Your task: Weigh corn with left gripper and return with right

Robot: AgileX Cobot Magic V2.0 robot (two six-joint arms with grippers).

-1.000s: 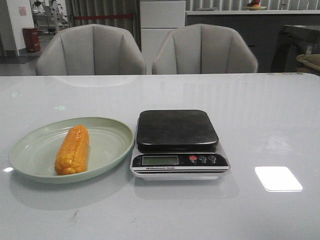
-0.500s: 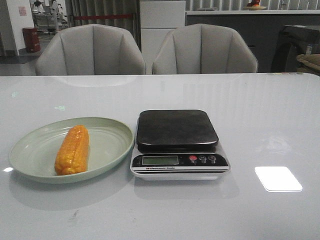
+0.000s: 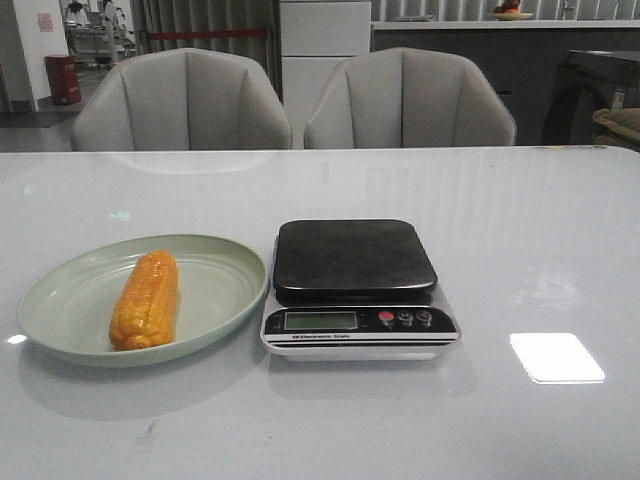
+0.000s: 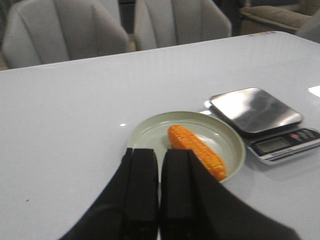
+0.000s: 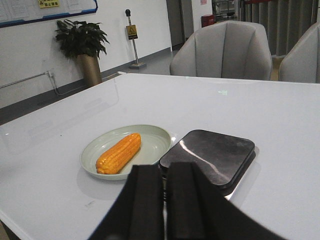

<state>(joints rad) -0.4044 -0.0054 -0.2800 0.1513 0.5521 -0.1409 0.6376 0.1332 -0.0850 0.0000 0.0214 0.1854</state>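
Observation:
The corn lies lengthwise in a pale green plate left of the kitchen scale, whose dark platform is bare. Neither arm shows in the front view. In the left wrist view my left gripper hovers short of the plate with the corn just beyond its fingers; its jaws are together with nothing between them. In the right wrist view my right gripper is also shut and empty, back from the scale, with the corn and plate beyond.
Two grey chairs stand behind the white table's far edge. A bright patch of light lies on the table to the right of the scale.

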